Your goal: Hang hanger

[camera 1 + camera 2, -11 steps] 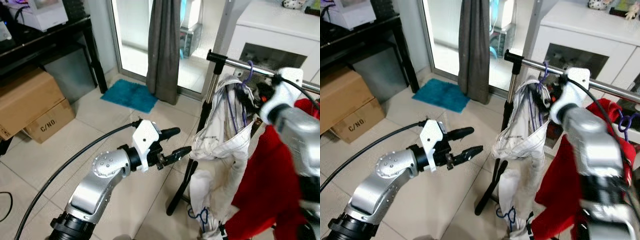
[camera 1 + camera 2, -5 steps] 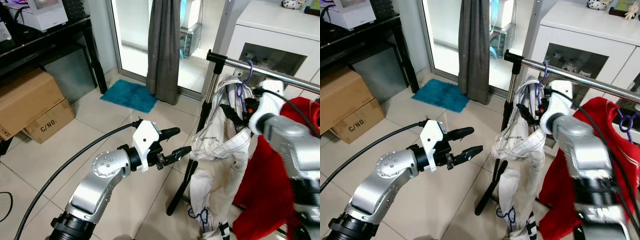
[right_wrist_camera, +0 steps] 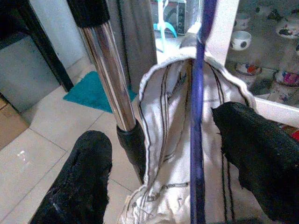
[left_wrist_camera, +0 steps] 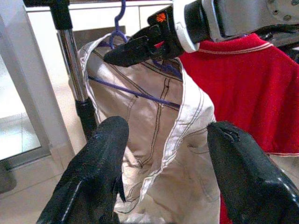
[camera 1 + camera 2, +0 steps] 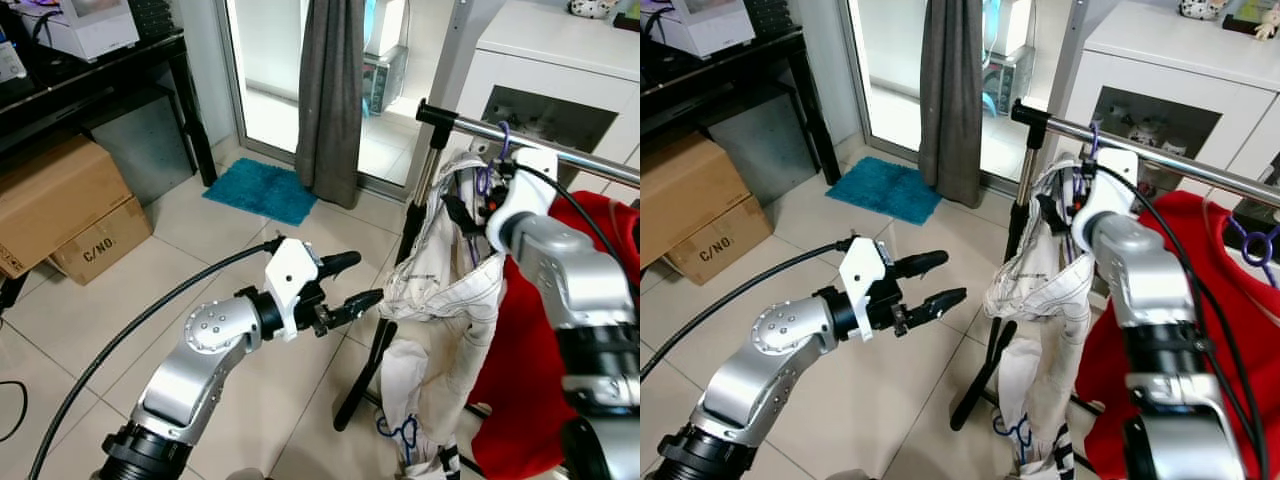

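— Any writing? Where's the hanger?
— "C/NO." on the lower cardboard box (image 5: 100, 245). The purple hanger (image 5: 1092, 150) hangs hooked on the chrome rail (image 5: 480, 129), carrying white trousers (image 5: 440, 300).
— Tools?
— Right tool (image 3: 168, 154) gapes around the hanger's stem, gripping nothing; left tool (image 5: 352, 285) open, empty, over bare floor tiles (image 5: 200, 260).

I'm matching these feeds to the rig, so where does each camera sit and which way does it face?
Left eye, on the head: looks forward and down at the clothes rail, white garment and both silver arms.
Right eye, beside it: same scene; the left gripper is open short of the garment.
Left wrist: looks along its fingers at the garment and red garment.
Right wrist: looks along its open fingers at the purple hanger.
Both wrist views share the white garment and hanger.
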Controlling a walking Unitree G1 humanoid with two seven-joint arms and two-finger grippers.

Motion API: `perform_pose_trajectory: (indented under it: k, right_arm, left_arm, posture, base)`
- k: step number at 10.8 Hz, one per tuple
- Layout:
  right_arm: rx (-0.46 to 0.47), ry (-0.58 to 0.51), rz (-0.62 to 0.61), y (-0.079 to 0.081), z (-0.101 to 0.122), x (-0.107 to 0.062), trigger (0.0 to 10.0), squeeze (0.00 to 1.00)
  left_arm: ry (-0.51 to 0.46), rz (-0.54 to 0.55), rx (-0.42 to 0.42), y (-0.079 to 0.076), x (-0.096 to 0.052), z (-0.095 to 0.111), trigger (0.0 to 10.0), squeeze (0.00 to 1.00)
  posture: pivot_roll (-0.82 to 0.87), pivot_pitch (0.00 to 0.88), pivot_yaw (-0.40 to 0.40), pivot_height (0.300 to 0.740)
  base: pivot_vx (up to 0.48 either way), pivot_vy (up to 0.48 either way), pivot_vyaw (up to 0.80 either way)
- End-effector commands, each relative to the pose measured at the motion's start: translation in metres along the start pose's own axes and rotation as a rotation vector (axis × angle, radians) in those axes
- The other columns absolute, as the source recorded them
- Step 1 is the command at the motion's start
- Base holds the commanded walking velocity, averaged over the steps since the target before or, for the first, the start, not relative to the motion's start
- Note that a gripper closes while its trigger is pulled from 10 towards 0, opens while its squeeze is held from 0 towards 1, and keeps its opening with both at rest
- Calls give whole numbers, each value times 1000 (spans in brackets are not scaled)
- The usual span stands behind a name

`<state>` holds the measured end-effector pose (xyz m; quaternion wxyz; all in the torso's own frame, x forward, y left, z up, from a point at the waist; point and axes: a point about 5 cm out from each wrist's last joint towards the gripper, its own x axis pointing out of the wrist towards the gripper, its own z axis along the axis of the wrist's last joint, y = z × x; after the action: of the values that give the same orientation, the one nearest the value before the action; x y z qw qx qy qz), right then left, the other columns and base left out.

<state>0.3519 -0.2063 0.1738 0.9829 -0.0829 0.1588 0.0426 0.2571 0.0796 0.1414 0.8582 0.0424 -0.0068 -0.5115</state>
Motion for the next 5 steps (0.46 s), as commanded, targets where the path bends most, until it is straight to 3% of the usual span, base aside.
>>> perform_pose_trajectory:
  k: [1, 3, 5]
  right_arm:
    - [16, -23, -15, -3, 6, 2, 10000, 0]
    - [132, -26, -48, -5, 3, 14, 10000, 0]
    - [152, -9, -76, -6, -1, 20, 7216, 0]
  left_arm:
    - [1, 10, 8, 3, 0, 1, 10000, 0]
    - [0, 6, 8, 3, 0, 1, 10000, 0]
    - [2, 5, 10, 3, 1, 1, 10000, 0]
  posture:
    - [28, 0, 7, 740]
    - [31, 0, 6, 740]
    - [36, 0, 5, 740]
  base:
    - [0, 0, 0]
    - [0, 0, 0]
    - [0, 0, 0]
